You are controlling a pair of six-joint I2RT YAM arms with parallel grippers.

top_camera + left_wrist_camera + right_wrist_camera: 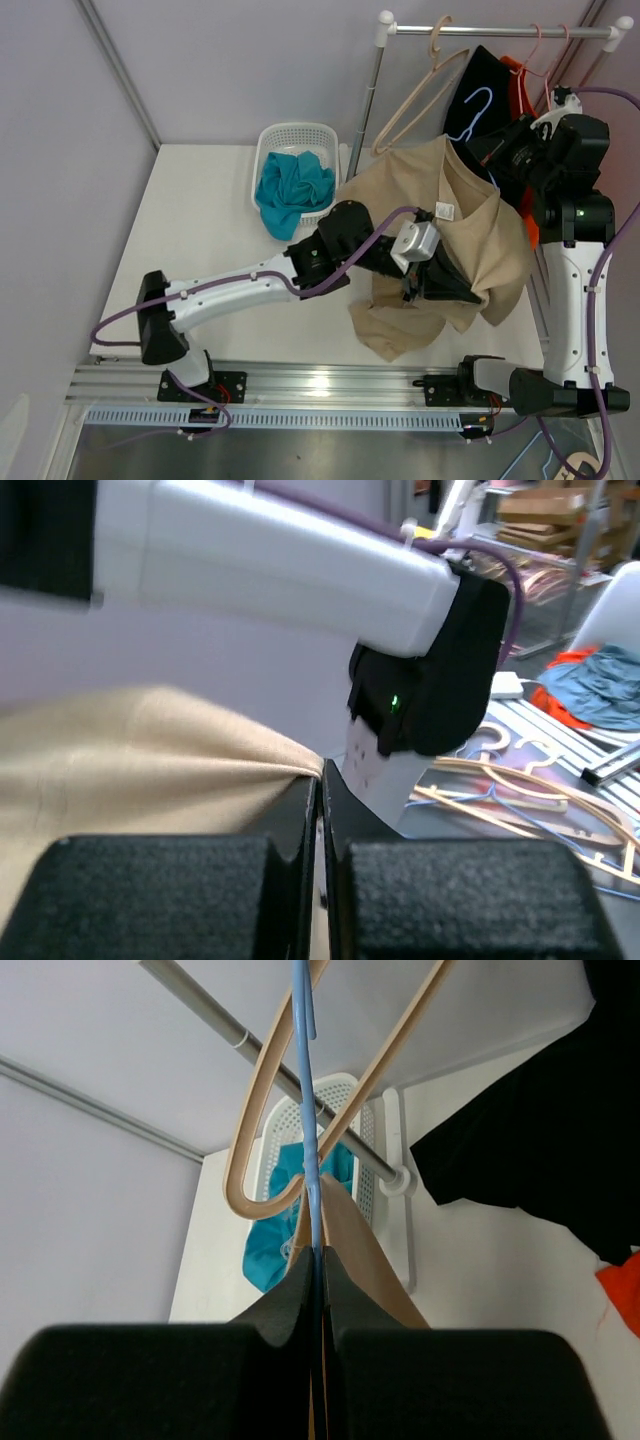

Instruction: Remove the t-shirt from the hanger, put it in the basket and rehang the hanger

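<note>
t-shirt [450, 235], tan, draped over right side of desk [200, 230], collar at far end. left pincer [320, 780] closed tight, pinching its fabric edge. right pincer [319, 1255] closed tight on blue hanger [303, 1110].

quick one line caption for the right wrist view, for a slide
Right gripper shut on the thin blue hanger, tan fabric t-shirt draped below, white plastic basket behind.
</note>
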